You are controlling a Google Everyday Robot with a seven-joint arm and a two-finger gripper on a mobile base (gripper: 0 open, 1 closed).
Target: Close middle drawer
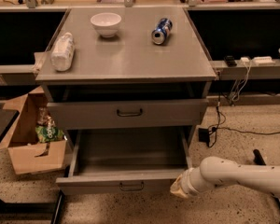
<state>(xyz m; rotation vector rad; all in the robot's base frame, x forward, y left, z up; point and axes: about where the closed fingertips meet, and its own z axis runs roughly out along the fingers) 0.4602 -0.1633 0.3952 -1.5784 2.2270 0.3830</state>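
Observation:
The middle drawer is a wide grey drawer pulled far out of the cabinet. Its deep tray is open and empty, and a small dark bar handle sits at the centre of its front panel. My gripper is at the end of a white arm that comes in from the right. It sits low, right at the right end of the drawer's front panel. The drawer above is out only slightly. Any drawer below is hidden.
On the cabinet top lie a white bowl, a blue can on its side and a white bottle. An open cardboard box with a green bag stands on the floor at left. Cables run along the floor at right.

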